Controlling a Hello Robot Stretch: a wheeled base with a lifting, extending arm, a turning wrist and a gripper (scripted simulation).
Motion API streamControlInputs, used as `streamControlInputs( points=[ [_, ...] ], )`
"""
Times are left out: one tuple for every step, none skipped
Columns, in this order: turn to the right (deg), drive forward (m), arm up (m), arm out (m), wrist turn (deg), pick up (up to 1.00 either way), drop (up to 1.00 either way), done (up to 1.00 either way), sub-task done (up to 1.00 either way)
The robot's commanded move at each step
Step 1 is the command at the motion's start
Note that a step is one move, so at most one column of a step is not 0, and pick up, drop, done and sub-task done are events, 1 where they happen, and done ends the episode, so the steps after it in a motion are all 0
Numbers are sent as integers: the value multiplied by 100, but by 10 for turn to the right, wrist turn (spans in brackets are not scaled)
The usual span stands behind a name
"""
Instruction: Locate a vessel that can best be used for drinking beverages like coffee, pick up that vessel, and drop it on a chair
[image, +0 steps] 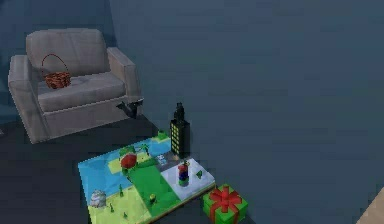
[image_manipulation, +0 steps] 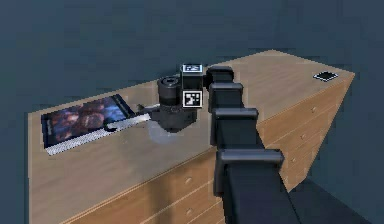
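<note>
The arm (image_manipulation: 240, 150) lies nearest, a dark bar reaching out from the arm side view's bottom edge over a wooden dresser (image_manipulation: 285, 85). The dresser is the largest thing there, with drawers down its front.

In the forward view a grey armchair (image: 85, 95) stands against the wall at upper left. A coloured play mat (image: 135, 180) lies on the floor in front of it.

On the dresser top, toward that view's left, lies a flat picture-covered board (image_manipulation: 85, 118).

Smaller things:
- a green gift box (image: 225, 203) with a red bow, by the mat's corner
- a red basket (image: 56, 73) on the armchair's seat
- a dark bottle-like thing (image: 180, 128) at the mat's far edge
- a small dark flat item (image_manipulation: 325, 76) near the dresser's far right end

The gripper (image_manipulation: 138, 119) sits at the arm's end above the dresser top, its thin fingers pointing toward the board. A grey rounded shape (image_manipulation: 163, 130) lies right at the gripper's body. It may be the drinking vessel, but it is too small to be sure. With it on the surface there, I cannot tell whether the gripper holds anything.

The pick-up looks like the step in hand. Next the vessel must be lifted straight up clear of the dresser top without knocking the board. Then the base must turn and drive to the armchair, and the drop should avoid the basket.
</note>
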Motion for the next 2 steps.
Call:
streamControlInputs(
  points=[
    [0,0,0,0,330,0,0,0,0],
    [0,0,-10,0,0,0,0,0,0]
  ],
)
